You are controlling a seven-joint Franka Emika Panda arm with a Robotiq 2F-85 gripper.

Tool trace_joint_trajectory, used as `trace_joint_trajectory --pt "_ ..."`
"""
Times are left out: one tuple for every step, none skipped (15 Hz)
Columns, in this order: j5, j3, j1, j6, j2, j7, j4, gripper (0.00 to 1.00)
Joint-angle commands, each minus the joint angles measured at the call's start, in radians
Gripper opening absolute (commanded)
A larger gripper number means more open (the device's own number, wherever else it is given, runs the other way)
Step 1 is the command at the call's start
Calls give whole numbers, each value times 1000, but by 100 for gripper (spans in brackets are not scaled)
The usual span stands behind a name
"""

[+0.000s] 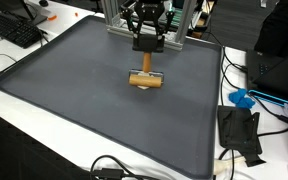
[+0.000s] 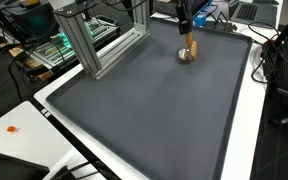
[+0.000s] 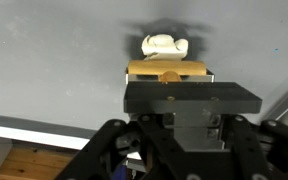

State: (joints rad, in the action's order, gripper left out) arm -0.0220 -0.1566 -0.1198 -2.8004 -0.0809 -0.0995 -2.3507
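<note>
Wooden tool (image 1: 145,80) rests on the dark mat (image 1: 74,95) atop a white desk (image 1: 24,135); your gripper (image 1: 145,52), pointing straight down, clamps it.

A dark grey mat (image 1: 74,110) covers the white tabletop (image 1: 4,112) beneath the pincer (image 1: 146,46); an aluminium frame (image 1: 108,12) stands just behind it, and a black keyboard (image 1: 16,30) lies well off to its side.

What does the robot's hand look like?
The gripper is all black. It has a chunky, boxy body with jointed links behind it, a bit like a claw. I can't see any writing or stickers on it.
</note>
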Motion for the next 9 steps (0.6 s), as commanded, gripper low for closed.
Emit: trace_joint_trajectory --pt "49 18 -4 82 4 40 -10 28" --pt "65 23 -3 104 11 51 -10 28" --pt "74 24 -3 125 15 61 -8 28" --pt "86 25 -3 144 18 70 -5 28" --pt "95 26 -2 166 22 78 -3 28" --pt "97 25 -1 186 22 78 0 28" --pt "98 26 -1 201 23 81 1 28" --pt "94 25 0 212 23 76 2 28" --pt "91 25 1 222 23 74 2 28"
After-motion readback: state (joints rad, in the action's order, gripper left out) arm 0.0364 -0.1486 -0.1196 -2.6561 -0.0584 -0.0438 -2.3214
